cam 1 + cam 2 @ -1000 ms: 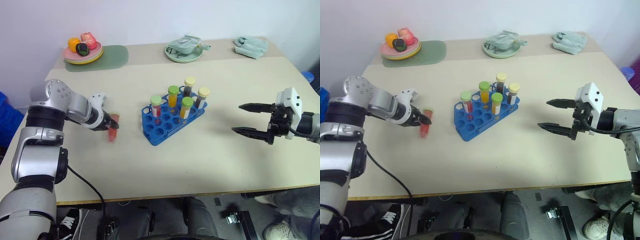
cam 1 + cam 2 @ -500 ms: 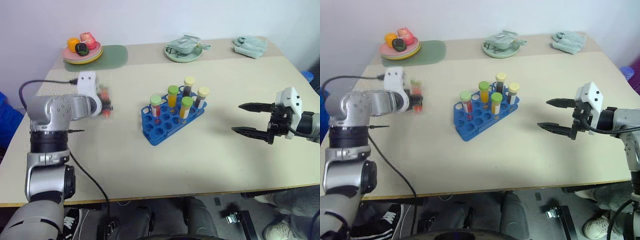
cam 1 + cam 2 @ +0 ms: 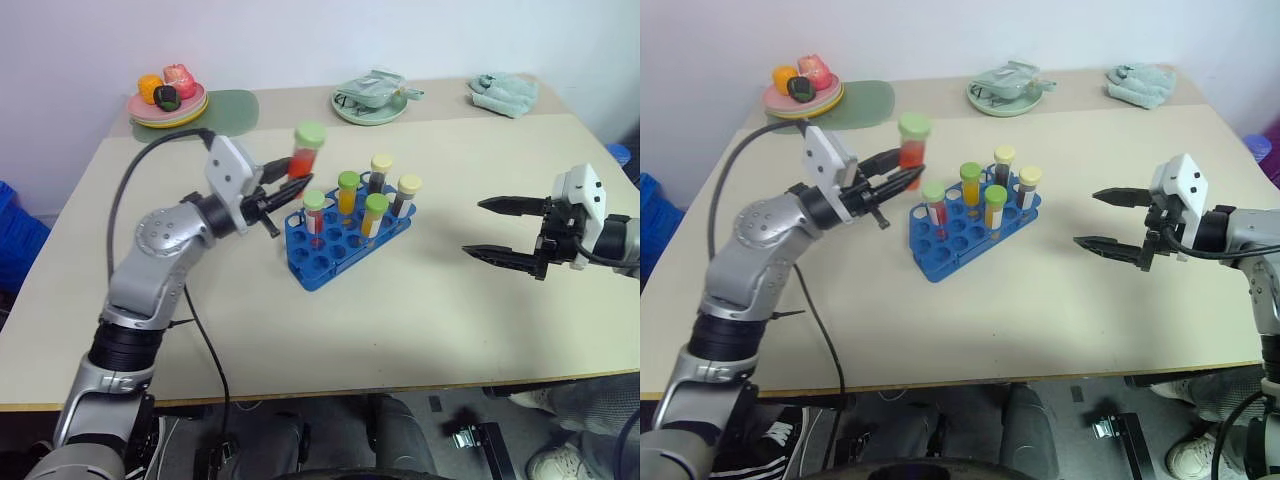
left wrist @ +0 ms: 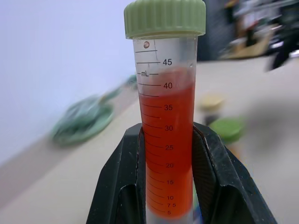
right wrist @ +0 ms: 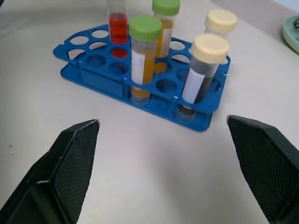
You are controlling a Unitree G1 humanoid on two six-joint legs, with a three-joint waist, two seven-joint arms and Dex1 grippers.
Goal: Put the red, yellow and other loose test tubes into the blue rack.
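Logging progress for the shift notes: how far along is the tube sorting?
Five capped tubes already stand in the blue rack. The left claw is shut on a red tube with a green cap, held upright above the rack's edge. The right claw is open. No loose tubes lie on the table; only seating this one remains.

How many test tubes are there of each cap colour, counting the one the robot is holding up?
Green caps: 4, three standing in the blue rack and one red tube held upright in the left end effector.
Cream caps: 2, both in the rack.
Total: 6 tubes.
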